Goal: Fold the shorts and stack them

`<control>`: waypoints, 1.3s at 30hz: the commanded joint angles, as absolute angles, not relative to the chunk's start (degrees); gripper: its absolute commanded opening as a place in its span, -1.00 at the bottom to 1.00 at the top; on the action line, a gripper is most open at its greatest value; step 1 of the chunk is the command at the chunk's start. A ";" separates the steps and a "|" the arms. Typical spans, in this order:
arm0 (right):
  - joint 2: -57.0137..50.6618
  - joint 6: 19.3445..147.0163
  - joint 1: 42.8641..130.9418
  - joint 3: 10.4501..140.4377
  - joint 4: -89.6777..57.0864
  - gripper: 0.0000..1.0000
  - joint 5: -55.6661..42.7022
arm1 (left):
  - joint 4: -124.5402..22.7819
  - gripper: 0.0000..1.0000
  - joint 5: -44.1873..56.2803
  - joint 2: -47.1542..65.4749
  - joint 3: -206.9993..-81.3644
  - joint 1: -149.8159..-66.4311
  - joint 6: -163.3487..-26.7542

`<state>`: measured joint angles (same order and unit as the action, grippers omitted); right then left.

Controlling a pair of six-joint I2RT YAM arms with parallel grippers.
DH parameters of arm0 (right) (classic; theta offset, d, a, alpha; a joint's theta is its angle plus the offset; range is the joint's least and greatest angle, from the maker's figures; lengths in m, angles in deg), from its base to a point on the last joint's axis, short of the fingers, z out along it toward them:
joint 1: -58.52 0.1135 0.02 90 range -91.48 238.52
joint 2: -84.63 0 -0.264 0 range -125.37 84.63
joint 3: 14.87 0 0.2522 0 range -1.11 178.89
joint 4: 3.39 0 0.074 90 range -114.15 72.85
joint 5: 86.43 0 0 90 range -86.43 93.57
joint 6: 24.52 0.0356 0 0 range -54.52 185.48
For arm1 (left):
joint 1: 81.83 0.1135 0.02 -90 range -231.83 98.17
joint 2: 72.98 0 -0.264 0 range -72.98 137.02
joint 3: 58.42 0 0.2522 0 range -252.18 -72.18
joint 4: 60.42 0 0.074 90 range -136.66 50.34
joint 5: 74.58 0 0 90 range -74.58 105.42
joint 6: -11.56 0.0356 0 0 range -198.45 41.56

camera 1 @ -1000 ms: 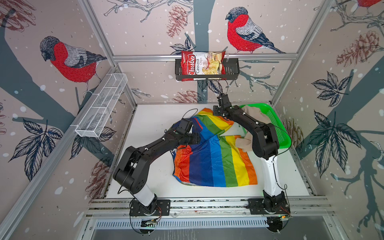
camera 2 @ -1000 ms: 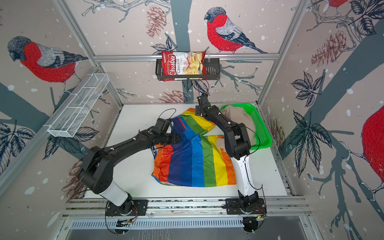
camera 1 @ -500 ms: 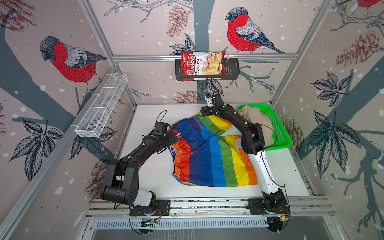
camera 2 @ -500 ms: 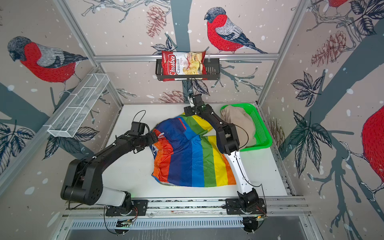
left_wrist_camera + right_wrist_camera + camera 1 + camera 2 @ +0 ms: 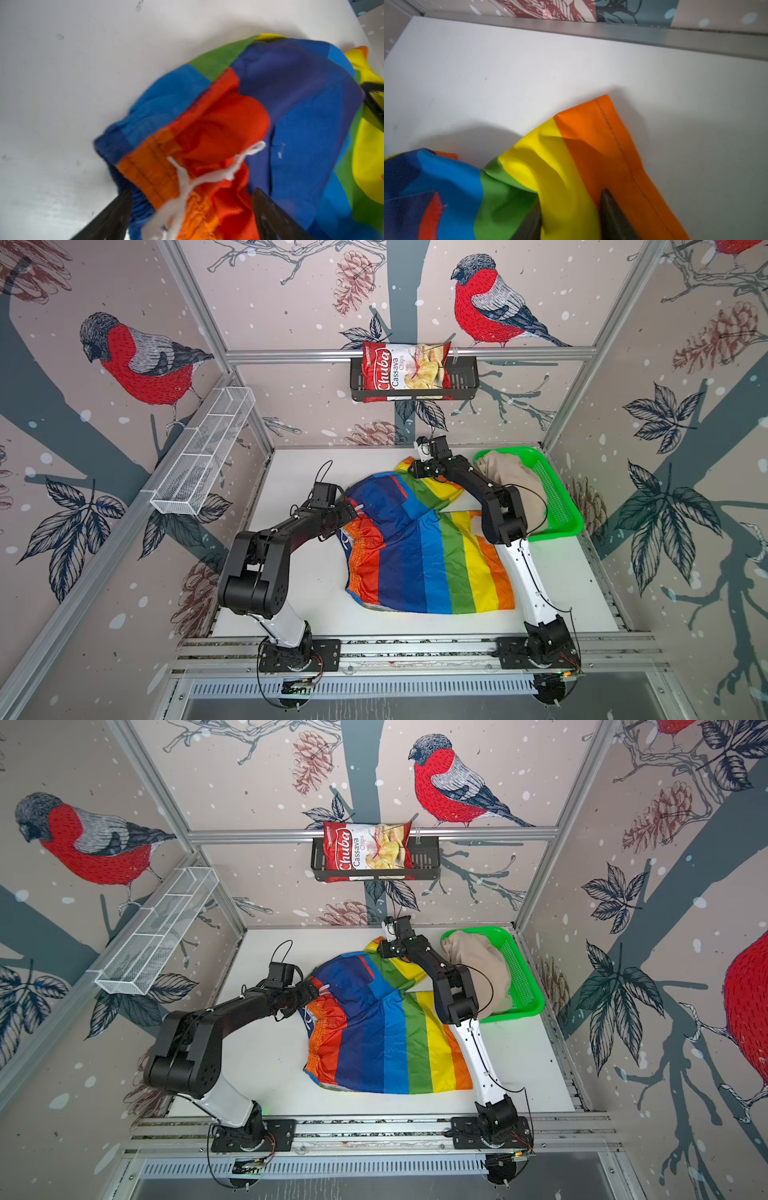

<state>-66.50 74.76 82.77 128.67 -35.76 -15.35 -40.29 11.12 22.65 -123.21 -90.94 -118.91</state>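
Observation:
The rainbow-striped shorts [image 5: 415, 556] [image 5: 382, 1040] lie spread on the white table, waistband to the left and one leg running to the back. My left gripper [image 5: 353, 510] [image 5: 192, 192] is open, its fingers wide apart on either side of the orange waistband and white drawstring [image 5: 187, 180]. At the far leg's hem, my right gripper [image 5: 415, 468] [image 5: 571, 199] is closing on a bunched fold of yellow and orange fabric. The beige shorts [image 5: 511, 477] [image 5: 478, 961] lie crumpled in the green basket [image 5: 561, 526] at the back right.
A chips bag [image 5: 403, 371] sits in a black basket on the back wall. A white wire basket [image 5: 203, 456] hangs on the left wall. The back wall rail [image 5: 612, 33] runs close behind the right gripper. The right arm crosses the basket's near corner.
The left gripper moved left and down over the shorts to the waistband. The right gripper shifted left along the far leg and is closing on its fabric.

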 commanded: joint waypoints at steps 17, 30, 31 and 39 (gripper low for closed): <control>-53.15 80.43 77.14 119.29 -33.37 -0.97 -14.65 | -40.29 -1.00 19.34 26.13 -124.58 -87.22 -119.02; -52.35 79.69 77.24 116.31 -36.00 0.26 -12.00 | -42.68 0.67 11.41 26.94 -129.05 -87.04 -121.74; -52.27 79.72 77.27 116.32 -36.04 0.26 -11.84 | -43.49 0.70 10.34 27.34 -129.02 -87.02 -121.83; -53.36 80.26 77.07 116.48 -36.12 0.25 -7.01 | -45.67 0.68 8.07 28.55 -131.86 -88.07 -124.71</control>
<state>-52.65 80.25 77.22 116.30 -35.87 -9.77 -43.04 9.40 29.65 -132.17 -87.66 -123.44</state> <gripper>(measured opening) 0.625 0.837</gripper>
